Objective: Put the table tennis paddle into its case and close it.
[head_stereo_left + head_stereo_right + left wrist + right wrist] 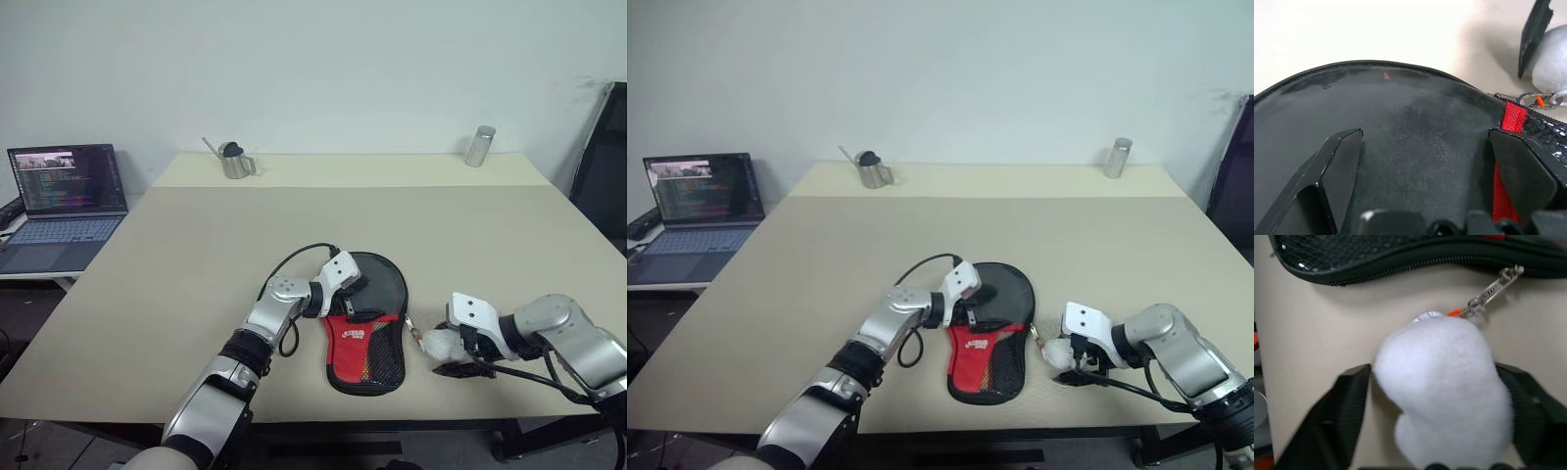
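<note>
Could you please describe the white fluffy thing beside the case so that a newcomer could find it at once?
On the beige table, find the black and red case near the front edge. To its right lies a white fluffy pom-pom, clipped to the case's zipper pull, between the right gripper jaws.

Counter (196,274): beige top, a seam running across near the far edge. Metal pitcher (234,161) with a dark object in its mouth stands upright at the far left, past the seam. Cylindrical metal container (480,146) stands upright at the far right, well apart from the pitcher. Open laptop (63,201) sits on a separate lower surface off the counter's left side, screen lit. White wall (343,59) behind.
</note>
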